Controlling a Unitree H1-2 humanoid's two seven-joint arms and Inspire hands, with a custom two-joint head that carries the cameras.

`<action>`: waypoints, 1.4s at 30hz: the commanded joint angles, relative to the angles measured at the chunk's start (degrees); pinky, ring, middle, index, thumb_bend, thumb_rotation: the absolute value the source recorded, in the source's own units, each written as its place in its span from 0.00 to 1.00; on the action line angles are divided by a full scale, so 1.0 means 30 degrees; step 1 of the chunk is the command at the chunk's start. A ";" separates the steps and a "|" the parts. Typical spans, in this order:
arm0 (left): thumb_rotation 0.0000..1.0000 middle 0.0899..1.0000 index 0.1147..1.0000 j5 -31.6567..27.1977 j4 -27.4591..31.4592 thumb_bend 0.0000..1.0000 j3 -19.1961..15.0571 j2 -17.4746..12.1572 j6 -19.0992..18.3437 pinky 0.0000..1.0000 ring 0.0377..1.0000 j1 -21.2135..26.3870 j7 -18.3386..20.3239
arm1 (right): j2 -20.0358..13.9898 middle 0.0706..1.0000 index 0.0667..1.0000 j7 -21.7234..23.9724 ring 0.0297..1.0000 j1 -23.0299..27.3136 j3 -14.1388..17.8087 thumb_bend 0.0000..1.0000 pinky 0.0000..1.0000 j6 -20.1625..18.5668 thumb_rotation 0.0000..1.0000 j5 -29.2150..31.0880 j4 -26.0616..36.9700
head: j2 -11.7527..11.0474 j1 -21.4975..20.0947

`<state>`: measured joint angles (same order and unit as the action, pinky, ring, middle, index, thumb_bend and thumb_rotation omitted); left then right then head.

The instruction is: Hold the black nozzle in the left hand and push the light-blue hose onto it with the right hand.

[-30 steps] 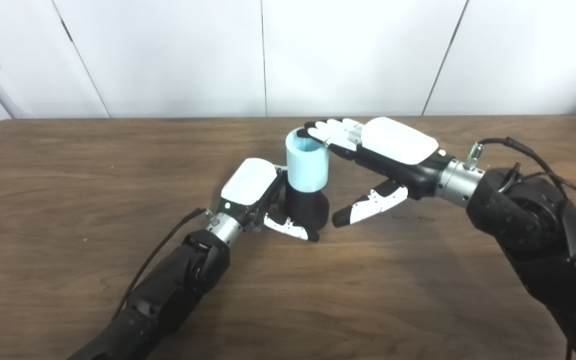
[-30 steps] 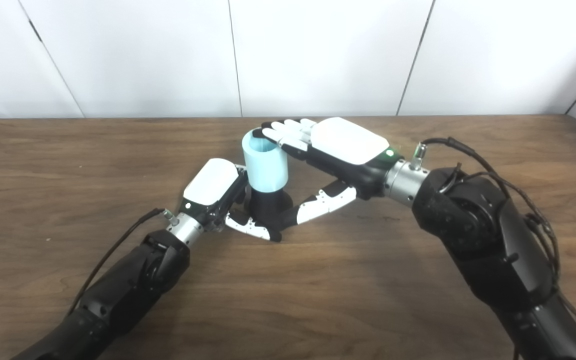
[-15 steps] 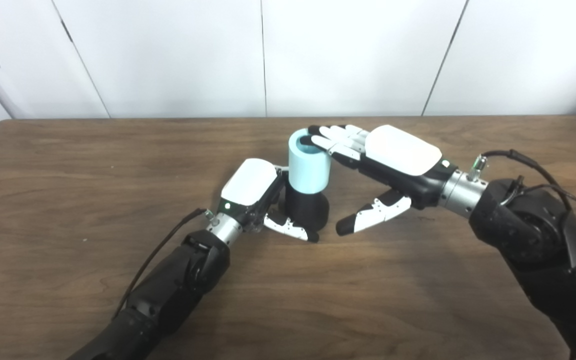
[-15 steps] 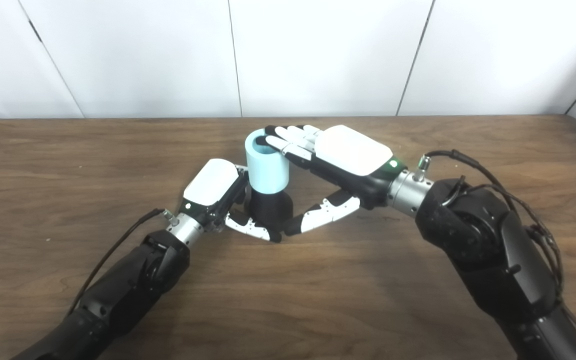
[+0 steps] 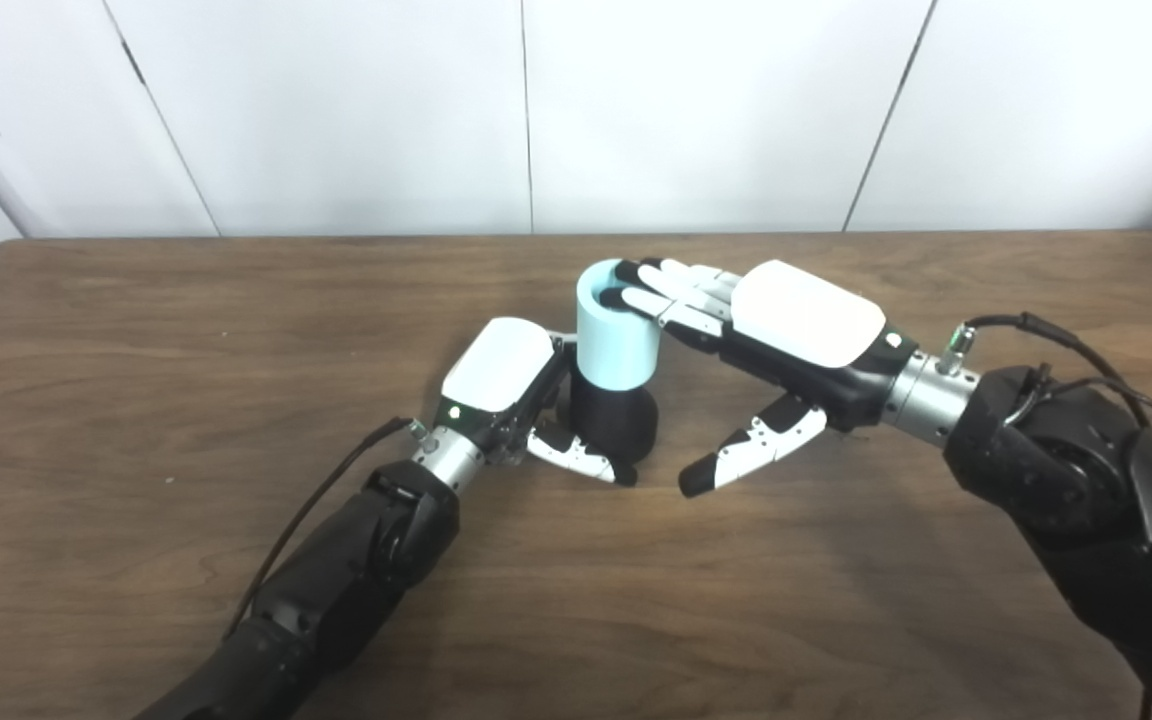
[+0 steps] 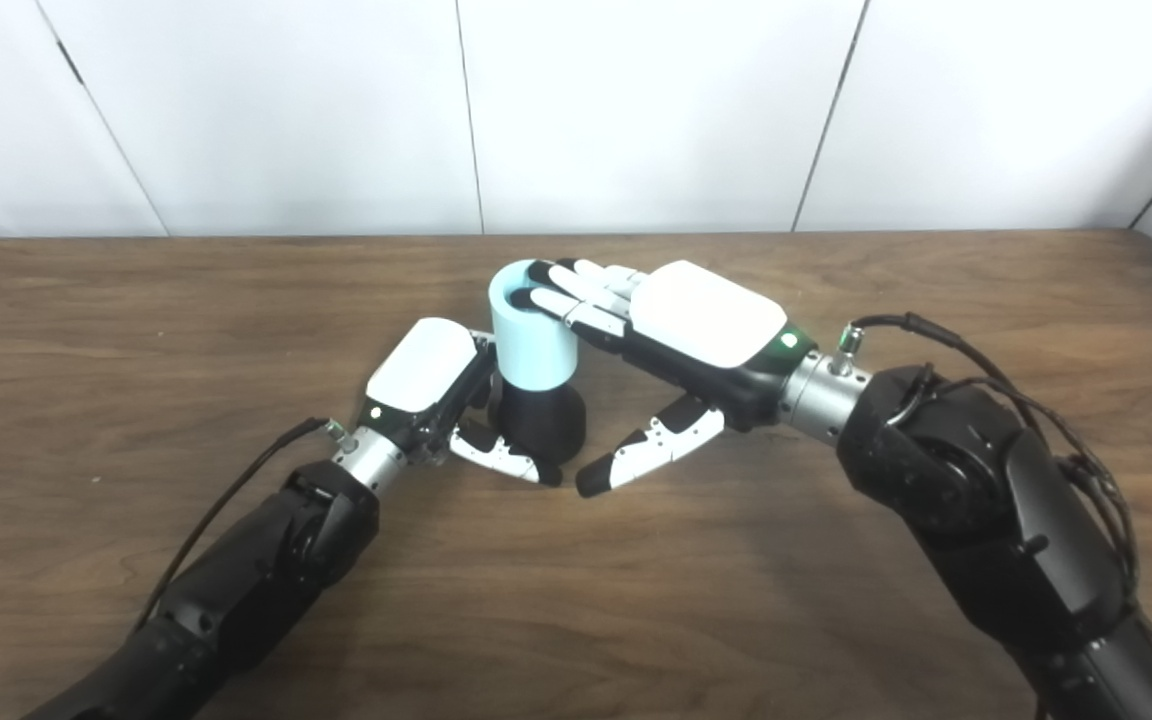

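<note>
The black nozzle (image 5: pixel 614 425) stands upright on the wooden table (image 5: pixel 136 330). The light-blue hose (image 5: pixel 616 335), a short open tube, sits over its top. My left hand (image 5: pixel 511 385) is shut on the nozzle's base, thumb in front, fingers hidden behind. My right hand (image 5: pixel 766 335) is open, palm down. Its fingers (image 5: pixel 661 292) lie flat across the hose's top rim and press on it. Its thumb (image 5: pixel 751 455) hangs free to the right of the nozzle, touching nothing.
A white panelled wall (image 5: pixel 536 110) runs behind the table's far edge. Cables (image 5: pixel 1056 335) loop along my right forearm, and a thin cable (image 5: pixel 336 475) runs along my left one.
My right hand has moved down with its fingers further over the hose's rim. The hose sits at about the same height on the nozzle, leaving about as much black showing. My left hand has not moved.
</note>
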<state>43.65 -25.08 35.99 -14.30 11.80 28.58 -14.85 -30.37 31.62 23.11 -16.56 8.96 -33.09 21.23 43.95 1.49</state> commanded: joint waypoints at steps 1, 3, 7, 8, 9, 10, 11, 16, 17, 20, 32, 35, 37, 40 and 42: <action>0.00 0.35 0.43 0.0419 -0.1038 0.52 0.1363 0.0050 -0.0340 0.31 0.37 -0.1909 0.3145 | -0.0654 0.98 0.97 0.1289 0.97 0.0181 -0.0648 0.72 0.98 0.0256 0.95 -0.0125 0.0365 | 0.0050 -0.0031; 0.00 0.36 0.43 0.0453 -0.1061 0.52 0.1360 0.0036 -0.0278 0.31 0.38 -0.1924 0.3025 | -0.0684 0.98 0.96 0.1300 0.97 0.0134 -0.0580 0.72 0.97 0.0000 0.94 -0.0159 0.0318 | 0.0064 -0.0044; 0.00 0.36 0.43 0.0334 -0.0937 0.52 0.1317 0.0031 -0.0336 0.31 0.38 -0.1938 0.3177 | -0.0846 0.96 0.96 0.1456 0.96 0.0076 -0.0526 0.73 0.93 -0.0432 0.94 -0.0437 0.0254 | 0.0092 -0.0036; 0.00 0.35 0.43 0.0324 -0.0968 0.52 0.1301 0.0033 -0.0278 0.31 0.37 -0.1946 0.3085 | -0.0905 0.96 0.96 0.1513 0.96 0.0075 -0.0540 0.73 0.92 -0.0489 0.94 -0.0541 0.0254 | 0.0119 -0.0032; 0.00 0.35 0.43 0.0347 -0.1028 0.52 0.1302 0.0037 -0.0214 0.30 0.37 -0.1941 0.2974 | -0.0958 0.96 0.96 0.1520 0.96 0.0064 -0.0548 0.73 0.92 -0.0495 0.94 -0.0612 0.0241 | 0.0119 -0.0032; 0.00 0.35 0.43 0.0343 -0.1064 0.52 0.1303 0.0032 -0.0174 0.30 0.37 -0.1932 0.2933 | -0.0993 0.96 0.96 0.1478 0.96 0.0036 -0.0540 0.72 0.91 -0.0479 0.93 -0.0620 0.0207 | 0.0116 -0.0041; 0.00 0.35 0.43 0.0332 -0.1074 0.52 0.1303 0.0020 -0.0169 0.29 0.37 -0.1921 0.2951 | -0.1016 0.96 0.96 0.1429 0.96 0.0019 -0.0543 0.72 0.91 -0.0454 0.93 -0.0626 0.0170 | 0.0133 -0.0045; 0.00 0.35 0.43 0.0270 -0.0904 0.52 0.1306 -0.0031 -0.0347 0.29 0.36 -0.1913 0.3238 | -0.1015 0.96 0.96 0.1526 0.96 0.0041 -0.0618 0.73 0.90 -0.0713 0.92 -0.0665 0.0193 | 0.0147 -0.0033; 0.00 0.36 0.43 0.0254 -0.0887 0.52 0.1302 -0.0029 -0.0353 0.30 0.37 -0.1921 0.3243 | -0.1007 0.96 0.96 0.1531 0.96 0.0040 -0.0627 0.73 0.90 -0.0750 0.92 -0.0645 0.0194 | 0.0158 -0.0030; 0.00 0.36 0.43 0.0263 -0.0883 0.52 0.1302 -0.0012 -0.0346 0.31 0.38 -0.1934 0.3173 | -0.1010 0.96 0.95 0.1618 0.96 0.0044 -0.0679 0.73 0.91 -0.0893 0.92 -0.0659 0.0250 | 0.0193 0.0006; 0.00 0.35 0.43 0.0212 -0.0944 0.52 0.1232 0.0003 -0.0143 0.29 0.36 -0.1988 0.2890 | -0.0757 0.95 0.94 0.1686 0.95 -0.0099 -0.1121 0.74 0.91 -0.0991 0.93 -0.0736 0.0244 | 0.0238 -0.0045; 0.00 0.36 0.43 0.0129 -0.0877 0.52 0.1232 0.0000 -0.0174 0.30 0.37 -0.1997 0.3056 | -0.0501 0.95 0.94 0.1601 0.95 0.0054 -0.1410 0.74 0.90 -0.0846 0.92 -0.0912 0.0179 | 0.0238 -0.0045; 0.00 0.36 0.43 0.0168 -0.0856 0.52 0.1272 0.0001 -0.0242 0.30 0.38 -0.1987 0.3128 | -0.0352 0.95 0.94 0.1590 0.95 0.0178 -0.1604 0.75 0.91 -0.0772 0.93 -0.0999 0.0131 | 0.0198 0.0015; 0.00 0.36 0.43 0.0246 -0.0910 0.52 0.1310 0.0012 -0.0247 0.30 0.38 -0.1981 0.3043 | -0.0201 0.95 0.94 0.1539 0.94 0.0347 -0.1808 0.76 0.92 -0.0664 0.94 -0.1106 0.0051 | 0.0199 0.0026; 0.00 0.35 0.43 0.0231 -0.0890 0.52 0.1297 0.0003 -0.0253 0.30 0.37 -0.2001 0.3040 | -0.0115 0.95 0.94 0.1383 0.93 0.0435 -0.1890 0.76 0.92 -0.0533 0.95 -0.1214 -0.0029 | 0.0199 0.0026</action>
<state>43.16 -25.00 35.94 -14.49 11.81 28.35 -14.78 -30.39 31.50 24.92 -19.27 6.69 -36.21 21.98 44.47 1.49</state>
